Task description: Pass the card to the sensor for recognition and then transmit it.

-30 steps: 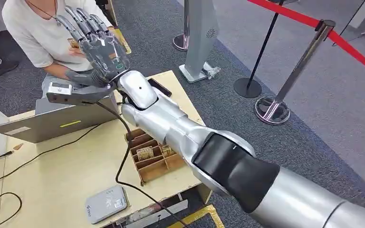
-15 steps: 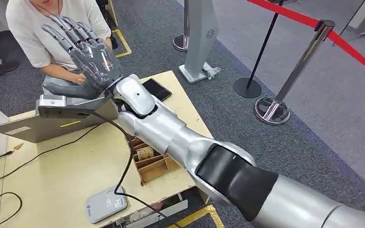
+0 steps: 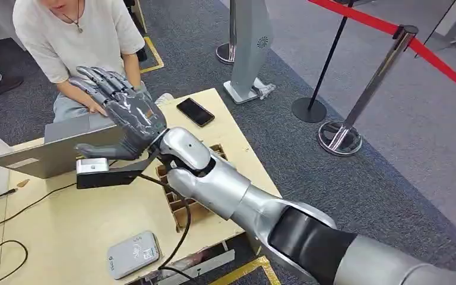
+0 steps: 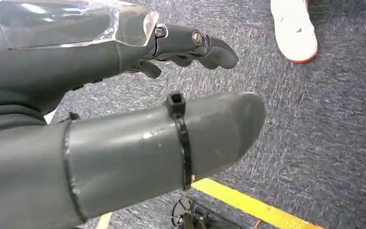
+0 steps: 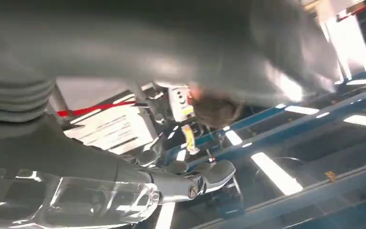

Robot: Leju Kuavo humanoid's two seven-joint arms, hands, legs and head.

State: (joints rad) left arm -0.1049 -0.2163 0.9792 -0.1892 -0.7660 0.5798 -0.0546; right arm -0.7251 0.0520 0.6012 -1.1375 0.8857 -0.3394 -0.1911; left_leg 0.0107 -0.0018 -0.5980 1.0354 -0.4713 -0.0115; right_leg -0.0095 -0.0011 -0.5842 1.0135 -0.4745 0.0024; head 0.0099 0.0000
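Note:
My right hand (image 3: 124, 116) hovers over the back of the wooden table (image 3: 65, 219), just above the lid of a grey laptop (image 3: 35, 153). Its fingers are spread and point at a seated person in a white shirt (image 3: 80, 35). Nothing is between them. The right wrist view looks up past the same hand (image 5: 124, 188) at the ceiling lights. The grey card sensor (image 3: 133, 254) lies near the table's front edge. A brown compartment box (image 3: 176, 208) sits mid-table, mostly hidden under my forearm. My left hand (image 4: 124, 124) hangs over the carpet, holding nothing.
A black phone (image 3: 195, 111) lies at the table's far right corner. Black cables (image 3: 47, 190) run across the tabletop. Stanchions (image 3: 339, 138) with a red belt and a grey post (image 3: 250, 41) stand on the carpet to the right. A white shoe (image 4: 293, 28) rests on the floor.
My right hand has dropped from in front of the person's chest and drawn back over the laptop, still with its fingers spread. The person's hands have moved down behind the laptop.

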